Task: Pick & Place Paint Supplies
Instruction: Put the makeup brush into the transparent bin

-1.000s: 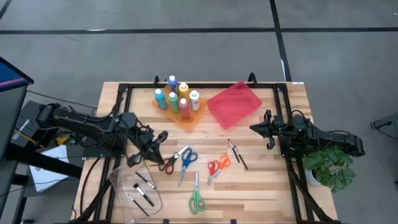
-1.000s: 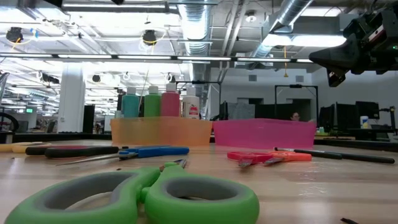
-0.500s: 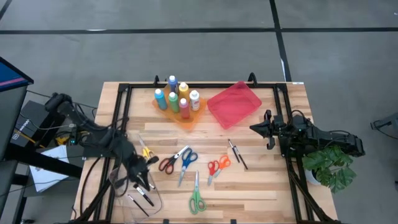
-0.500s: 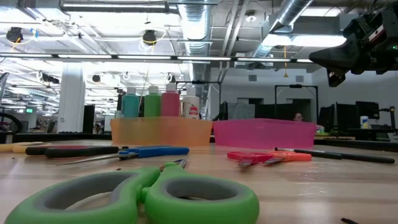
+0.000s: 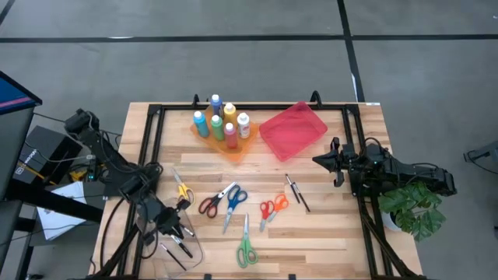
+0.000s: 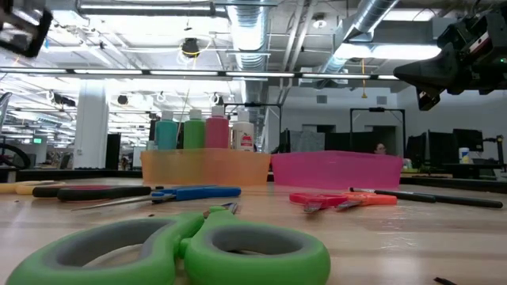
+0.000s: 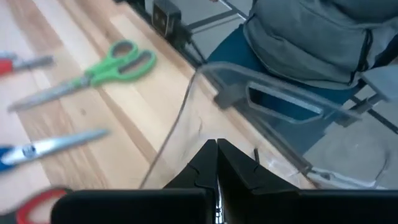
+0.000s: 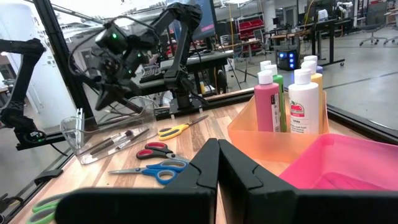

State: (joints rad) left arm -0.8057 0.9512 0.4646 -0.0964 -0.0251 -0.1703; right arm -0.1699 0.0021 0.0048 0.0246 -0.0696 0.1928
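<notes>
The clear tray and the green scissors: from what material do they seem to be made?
The clear tray looks like thin, glossy transparent plastic: the table and brushes show through it, and its rim catches light. The green scissors seem to have matte plastic or rubbery handles and bare grey metal blades.

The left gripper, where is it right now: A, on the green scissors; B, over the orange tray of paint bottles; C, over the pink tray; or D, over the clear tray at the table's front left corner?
D: in the high view the left gripper hangs over the clear tray that holds brushes, well apart from the pink tray, the orange tray and the green scissors.
</notes>
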